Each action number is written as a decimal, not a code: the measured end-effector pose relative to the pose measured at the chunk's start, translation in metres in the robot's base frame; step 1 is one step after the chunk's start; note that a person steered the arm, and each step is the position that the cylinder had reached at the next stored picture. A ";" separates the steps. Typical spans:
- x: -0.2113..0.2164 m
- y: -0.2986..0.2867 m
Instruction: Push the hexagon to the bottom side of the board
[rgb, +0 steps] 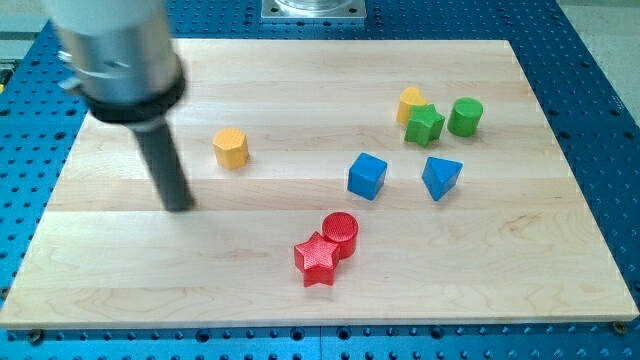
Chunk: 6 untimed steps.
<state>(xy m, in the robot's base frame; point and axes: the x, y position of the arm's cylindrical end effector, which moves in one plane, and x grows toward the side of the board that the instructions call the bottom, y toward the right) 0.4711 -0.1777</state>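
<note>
Pale wooden desk (300, 295), bottom strip unoccupied. Dark rod arm, no pincer fitted so nothing to open or close, stands upright at frame left; my tip (180, 207) rests lower-left of the yellow plastic hexagon block (230, 148), apart. Hexagon sits upper-left of centre: push apparently unstarted.

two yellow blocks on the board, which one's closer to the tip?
The yellow hexagon, alone just to the view's right of my tip. The other yellow block sits far right, against the green star.
</note>
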 end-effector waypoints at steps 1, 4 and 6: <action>-0.085 0.045; -0.083 0.140; -0.023 0.076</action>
